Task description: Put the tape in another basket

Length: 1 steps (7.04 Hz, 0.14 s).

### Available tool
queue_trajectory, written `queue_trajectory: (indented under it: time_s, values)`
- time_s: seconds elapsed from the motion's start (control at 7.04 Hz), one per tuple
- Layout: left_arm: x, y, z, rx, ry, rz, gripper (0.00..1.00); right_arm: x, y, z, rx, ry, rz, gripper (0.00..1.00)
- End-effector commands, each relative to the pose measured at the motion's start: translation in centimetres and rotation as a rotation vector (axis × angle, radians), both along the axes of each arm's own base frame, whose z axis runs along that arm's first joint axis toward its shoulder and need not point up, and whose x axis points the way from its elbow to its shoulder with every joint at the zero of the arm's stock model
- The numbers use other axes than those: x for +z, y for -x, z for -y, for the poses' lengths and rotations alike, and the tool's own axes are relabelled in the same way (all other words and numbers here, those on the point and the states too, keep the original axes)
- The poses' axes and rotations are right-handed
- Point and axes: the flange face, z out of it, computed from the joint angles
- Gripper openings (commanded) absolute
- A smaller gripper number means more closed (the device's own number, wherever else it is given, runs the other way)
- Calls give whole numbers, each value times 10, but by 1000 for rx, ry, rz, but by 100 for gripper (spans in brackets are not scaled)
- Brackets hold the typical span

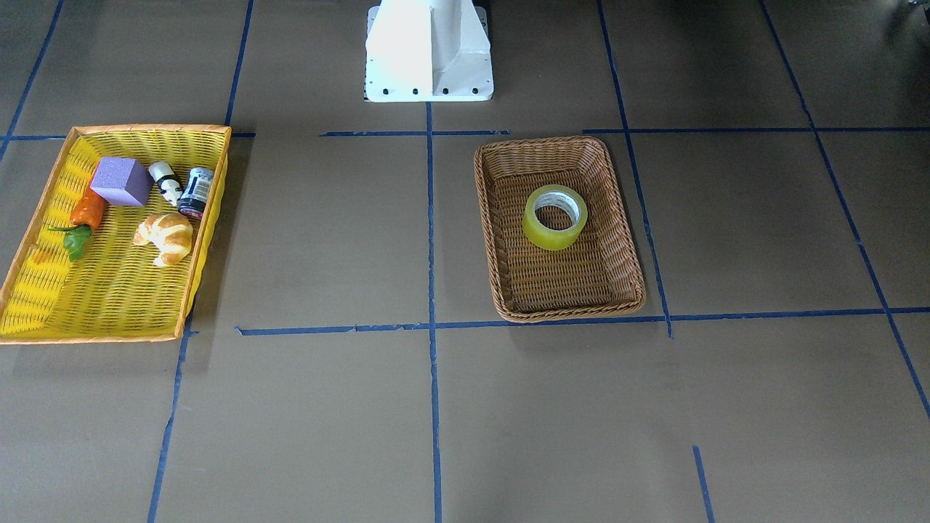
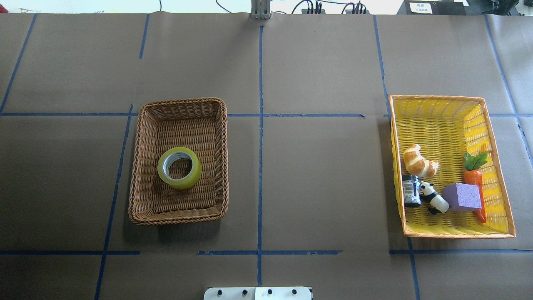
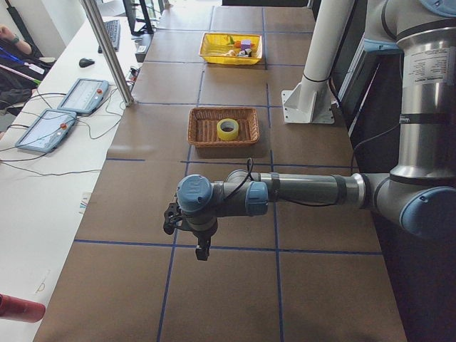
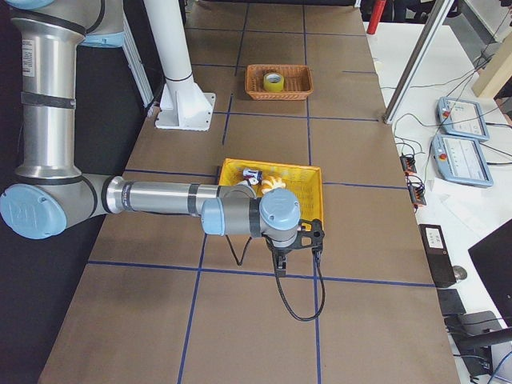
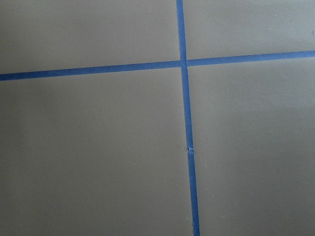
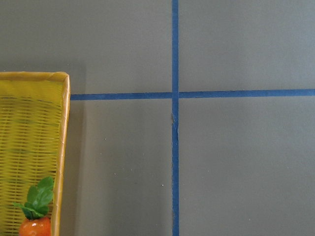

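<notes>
Lying flat on the floor of the brown wicker basket point(image 1: 485, 218), the tape point(image 1: 555, 216) is seen right of centre in the front-facing view, its open core turned upward. The yellow basket point(image 1: 149, 131) is located at the left edge of that view, well apart on the tabletop point(image 1: 327, 240); a croissant point(image 1: 165, 236), a purple block point(image 1: 121, 181), a carrot point(image 1: 87, 209), a panda figure point(image 1: 167, 183) and a dark jar point(image 1: 196, 192) are contained in it. The left hand point(image 3: 203, 251) is shown low in the left side view, the right hand point(image 4: 278, 262) below centre in the right side view. Both hands are empty; whether either is open or closed cannot be told.
</notes>
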Motion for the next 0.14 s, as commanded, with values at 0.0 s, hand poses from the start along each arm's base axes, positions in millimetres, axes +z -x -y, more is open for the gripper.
queue_trajectory:
  time_s: [0.0]
  values:
    - [1,1,0,0,-2,0,100,1,0,0,-1,0,-2,100]
